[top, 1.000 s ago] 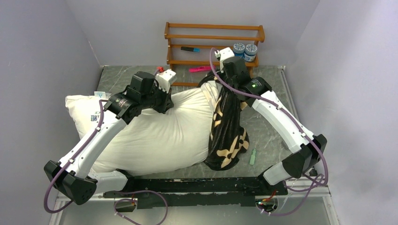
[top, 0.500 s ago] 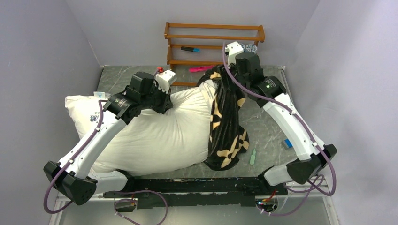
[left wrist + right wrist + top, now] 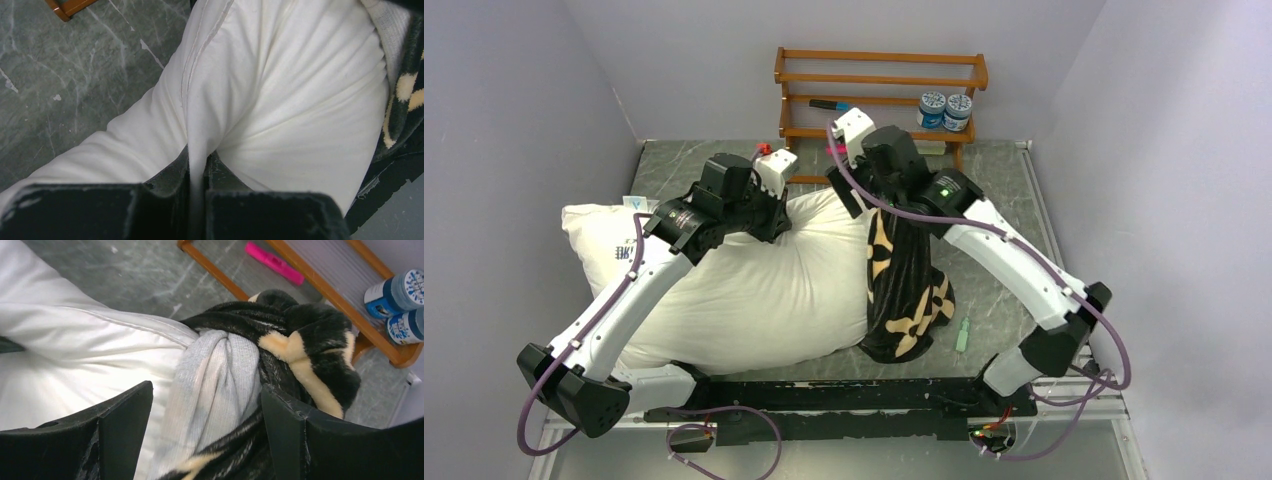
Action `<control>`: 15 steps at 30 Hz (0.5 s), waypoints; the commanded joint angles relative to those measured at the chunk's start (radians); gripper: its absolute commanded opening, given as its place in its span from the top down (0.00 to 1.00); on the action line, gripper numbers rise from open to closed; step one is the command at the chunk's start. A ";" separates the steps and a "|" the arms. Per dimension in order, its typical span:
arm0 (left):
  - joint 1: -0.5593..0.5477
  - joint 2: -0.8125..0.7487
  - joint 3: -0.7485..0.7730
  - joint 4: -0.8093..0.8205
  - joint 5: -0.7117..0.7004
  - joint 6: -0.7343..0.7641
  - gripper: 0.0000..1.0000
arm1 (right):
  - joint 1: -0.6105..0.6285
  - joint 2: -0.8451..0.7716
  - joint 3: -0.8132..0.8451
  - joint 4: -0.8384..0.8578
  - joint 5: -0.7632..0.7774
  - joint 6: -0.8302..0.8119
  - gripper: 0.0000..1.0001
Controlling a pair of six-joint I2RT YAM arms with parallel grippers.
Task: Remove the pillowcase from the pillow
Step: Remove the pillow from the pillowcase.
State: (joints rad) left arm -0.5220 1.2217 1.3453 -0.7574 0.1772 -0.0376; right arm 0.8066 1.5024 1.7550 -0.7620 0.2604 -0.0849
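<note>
The white pillow (image 3: 754,290) lies across the left and middle of the table. The black pillowcase (image 3: 904,290) with cream motifs is bunched around the pillow's right end. My left gripper (image 3: 776,225) is at the pillow's far edge, shut on a fold of the pillow (image 3: 280,90) along its seam; the wrist view shows the gripper (image 3: 198,170) pinching white fabric. My right gripper (image 3: 849,195) hovers over the far right corner. Its jaws (image 3: 205,410) stand wide open, astride the pillowcase's grey inner lining (image 3: 220,370) and black plush (image 3: 310,335), gripping nothing.
A wooden rack (image 3: 879,80) stands at the back with two blue jars (image 3: 945,105) and a dark marker (image 3: 829,103) on it. A pink marker (image 3: 274,262) lies under the rack. A small green item (image 3: 963,335) lies right of the pillowcase.
My right gripper has opened, let go of the pillowcase and swung left to the pillow's far right corner. The lifted cloth has sunk. The left arm has not moved.
</note>
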 commanded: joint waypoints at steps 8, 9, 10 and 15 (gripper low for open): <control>0.016 -0.046 0.009 -0.124 -0.092 0.024 0.95 | -0.010 0.063 -0.072 -0.004 0.319 -0.113 0.25; 0.016 -0.047 0.009 -0.126 -0.097 0.025 0.95 | -0.026 0.062 -0.079 -0.007 0.336 -0.119 0.31; 0.016 -0.045 0.011 -0.128 -0.102 0.025 0.95 | -0.043 0.062 -0.084 -0.013 0.341 -0.120 0.37; 0.016 -0.046 0.016 -0.129 -0.114 0.025 0.95 | -0.121 0.036 -0.103 -0.012 0.310 -0.105 0.78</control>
State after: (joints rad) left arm -0.5224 1.2217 1.3453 -0.7540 0.1646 -0.0376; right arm 0.7643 1.5833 1.6756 -0.7471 0.4709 -0.1692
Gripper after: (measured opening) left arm 0.089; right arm 0.350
